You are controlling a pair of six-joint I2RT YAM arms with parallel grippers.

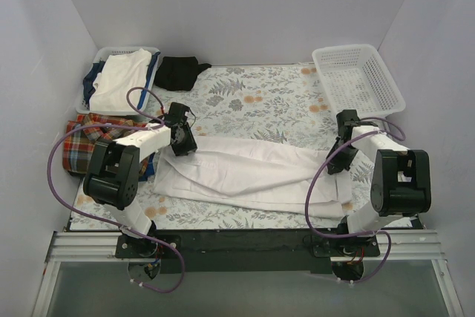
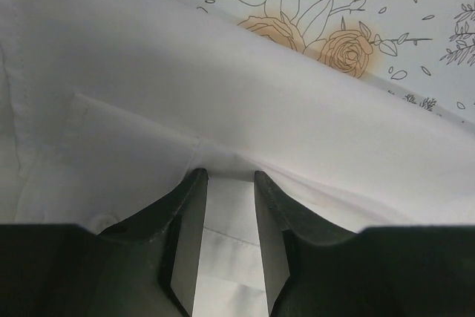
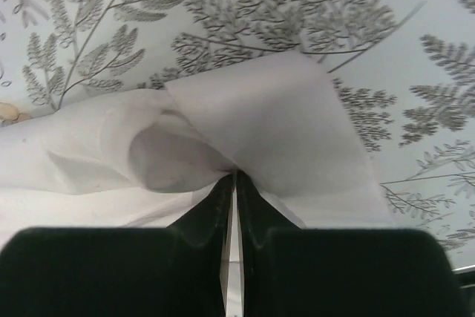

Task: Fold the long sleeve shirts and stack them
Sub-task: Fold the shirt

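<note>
The white collared shirt (image 1: 245,172) lies folded into a long strip across the floral cloth (image 1: 260,98), left to right. My left gripper (image 1: 185,148) is at its upper left edge. In the left wrist view the gripper (image 2: 230,176) has its jaws apart, with white fabric (image 2: 223,94) lying under them and over the tips. My right gripper (image 1: 336,161) is at the strip's right end. In the right wrist view it (image 3: 235,174) is shut on a pinch of the white shirt (image 3: 260,116). The plaid shirt (image 1: 82,139) lies crumpled at the left edge.
A basket (image 1: 154,53) at the back left holds white and blue clothes. A small black garment (image 1: 180,72) lies beside it. An empty white basket (image 1: 358,79) stands at the back right. White walls close in on three sides.
</note>
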